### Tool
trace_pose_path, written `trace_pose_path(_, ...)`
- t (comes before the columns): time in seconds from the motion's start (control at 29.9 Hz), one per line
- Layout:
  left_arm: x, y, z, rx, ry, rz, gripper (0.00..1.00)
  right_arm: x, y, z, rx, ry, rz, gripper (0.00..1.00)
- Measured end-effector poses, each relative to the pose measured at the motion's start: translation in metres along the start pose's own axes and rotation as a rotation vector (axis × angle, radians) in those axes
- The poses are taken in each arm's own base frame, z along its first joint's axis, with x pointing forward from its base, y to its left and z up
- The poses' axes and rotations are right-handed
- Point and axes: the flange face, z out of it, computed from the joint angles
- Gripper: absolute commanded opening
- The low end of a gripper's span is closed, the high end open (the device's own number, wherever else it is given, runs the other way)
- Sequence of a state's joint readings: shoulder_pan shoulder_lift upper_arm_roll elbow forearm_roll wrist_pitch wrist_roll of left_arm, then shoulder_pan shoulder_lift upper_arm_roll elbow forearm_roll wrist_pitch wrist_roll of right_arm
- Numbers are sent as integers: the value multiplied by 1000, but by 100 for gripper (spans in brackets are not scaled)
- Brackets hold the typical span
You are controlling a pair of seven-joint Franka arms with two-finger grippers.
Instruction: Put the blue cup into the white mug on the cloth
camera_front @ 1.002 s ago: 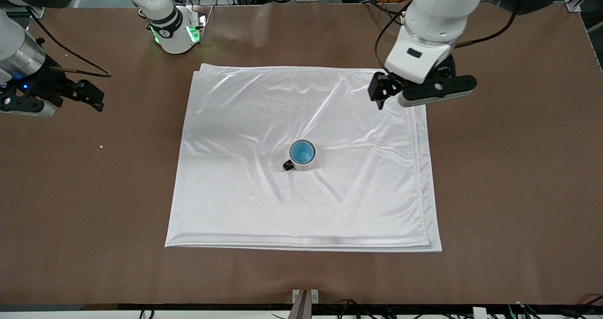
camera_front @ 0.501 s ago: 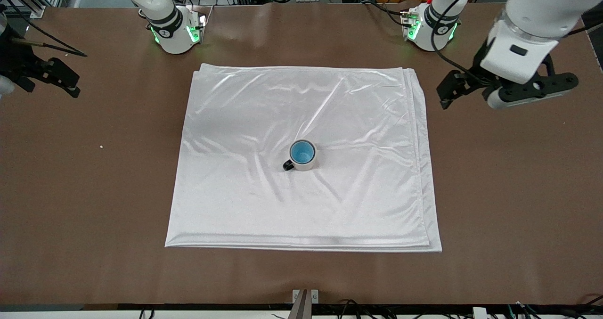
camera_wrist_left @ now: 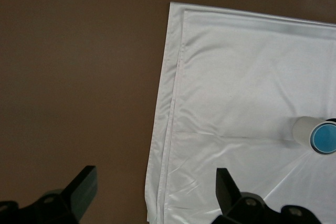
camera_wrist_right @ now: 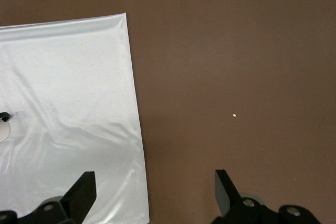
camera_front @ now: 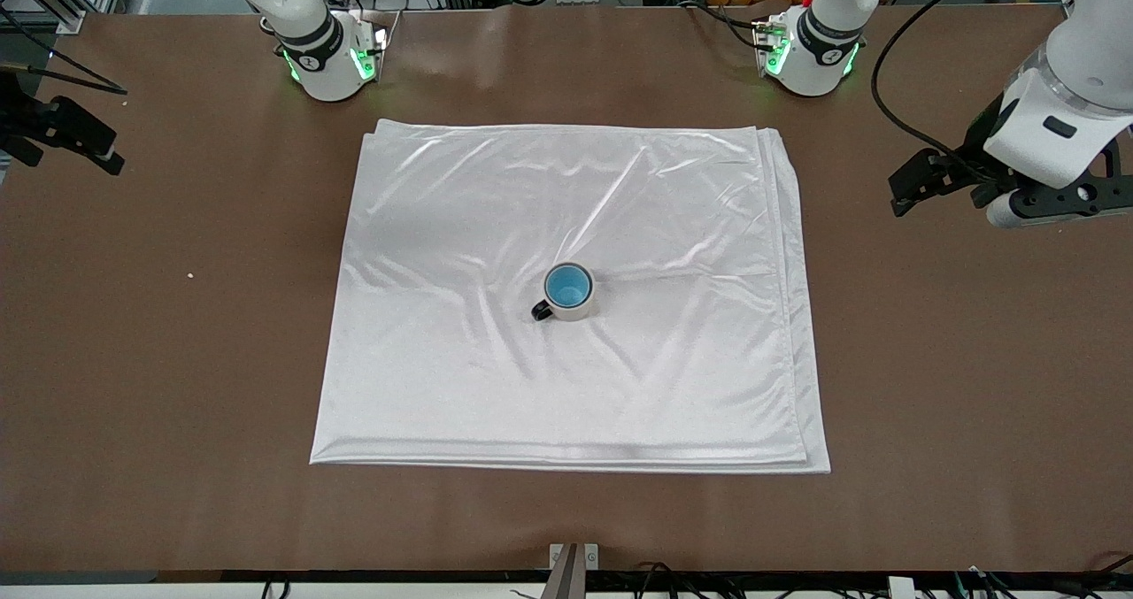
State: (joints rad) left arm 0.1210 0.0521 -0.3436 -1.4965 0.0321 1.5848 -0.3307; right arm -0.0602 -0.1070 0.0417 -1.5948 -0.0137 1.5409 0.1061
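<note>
The blue cup (camera_front: 567, 287) stands inside the white mug (camera_front: 575, 309), which is upright near the middle of the cloth (camera_front: 531, 192). The mug's black handle (camera_front: 541, 311) points toward the right arm's end. My left gripper (camera_front: 938, 188) is open and empty in the air over bare table at the left arm's end, off the cloth. Its wrist view shows the open gripper (camera_wrist_left: 155, 187), the cloth (camera_wrist_left: 236, 77), the mug (camera_wrist_left: 300, 129) and the cup (camera_wrist_left: 324, 139). My right gripper (camera_front: 75, 130) is open and empty at the right arm's table end. Its wrist view shows the gripper (camera_wrist_right: 155, 190) and the cloth (camera_wrist_right: 63, 77).
The brown table (camera_front: 956, 360) surrounds the cloth. The two arm bases (camera_front: 332, 59) (camera_front: 810, 50) with green lights stand along the table edge farthest from the front camera. A small white speck (camera_front: 189, 274) lies on the table toward the right arm's end.
Both arms have pulled outward, away from the cloth. The left gripper went from over the cloth's corner to over bare table. The cup and mug have not moved.
</note>
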Motion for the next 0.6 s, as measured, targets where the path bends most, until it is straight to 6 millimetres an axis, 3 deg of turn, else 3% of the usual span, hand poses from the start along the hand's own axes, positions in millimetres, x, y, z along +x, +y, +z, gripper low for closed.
trace_pose_path(0.6,10,-24,5,-7,44,-44,100,6,-5,4,13,14,-10,100)
